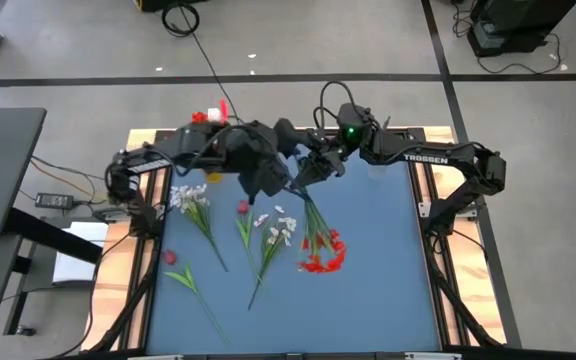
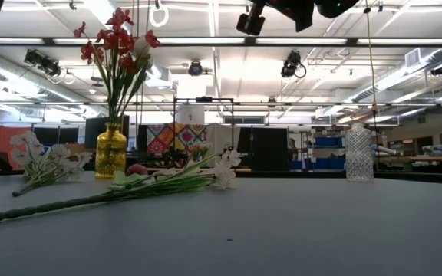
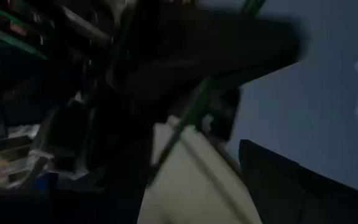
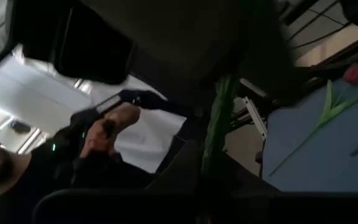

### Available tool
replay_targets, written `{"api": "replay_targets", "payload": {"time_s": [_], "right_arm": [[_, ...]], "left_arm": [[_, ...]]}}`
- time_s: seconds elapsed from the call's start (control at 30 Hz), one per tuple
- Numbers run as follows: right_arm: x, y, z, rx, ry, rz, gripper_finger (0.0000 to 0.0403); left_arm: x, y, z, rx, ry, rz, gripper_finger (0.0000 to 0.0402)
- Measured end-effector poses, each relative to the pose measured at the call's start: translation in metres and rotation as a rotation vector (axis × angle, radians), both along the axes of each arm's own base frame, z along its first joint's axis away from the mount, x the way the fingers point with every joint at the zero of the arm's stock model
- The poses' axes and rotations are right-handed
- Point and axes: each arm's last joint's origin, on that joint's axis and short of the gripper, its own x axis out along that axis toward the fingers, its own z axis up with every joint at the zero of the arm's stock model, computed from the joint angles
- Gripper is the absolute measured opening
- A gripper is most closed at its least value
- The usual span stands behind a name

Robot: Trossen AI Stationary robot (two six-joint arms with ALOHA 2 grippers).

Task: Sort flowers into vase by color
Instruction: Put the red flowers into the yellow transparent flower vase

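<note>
I judge this a handover in mid-air: to do it well, my left claw [image 1: 290, 176] should close squarely on the green stem [image 4: 219, 124] before my right claw [image 1: 313, 172] lets go, keeping the stem from twisting. My right claw is pinched shut on that stem; my left claw sits just beside it, fingers spread wide, the stem running between them. The red flowers [image 1: 323, 250] stick out from the claws toward the front, over the table [image 1: 388, 270].
</note>
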Motion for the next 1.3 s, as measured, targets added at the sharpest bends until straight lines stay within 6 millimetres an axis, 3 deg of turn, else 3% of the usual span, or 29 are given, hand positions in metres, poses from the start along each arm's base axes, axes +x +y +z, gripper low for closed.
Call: {"api": "replay_targets", "payload": {"time_s": [0.2,0.47,0.63,0.97,1.13,1.3], "right_arm": [[0.003,0.005,0.000,0.034,0.027,-0.039,0.0014],[0.004,0.004,0.000,0.055,0.040,-0.089,0.0014],[0.004,0.005,0.001,0.061,0.036,-0.088,0.0014],[0.004,0.004,0.002,0.071,0.038,-0.095,0.0016],[0.004,0.001,0.003,0.050,0.019,-0.170,0.0047],[0.000,-0.012,-0.001,0.020,0.027,-0.186,0.0107]], "left_arm": [[0.010,0.007,-0.004,0.059,-0.001,0.015,0.0223],[-0.006,0.004,0.009,-0.019,-0.044,-0.058,0.0146],[-0.005,0.003,0.007,-0.030,-0.033,-0.070,0.0104],[0.002,0.003,0.001,-0.026,-0.002,-0.096,0.0065],[0.000,0.009,0.000,-0.042,0.006,-0.060,0.0012],[-0.003,0.014,-0.006,-0.024,0.072,-0.013,0.0005]]}}
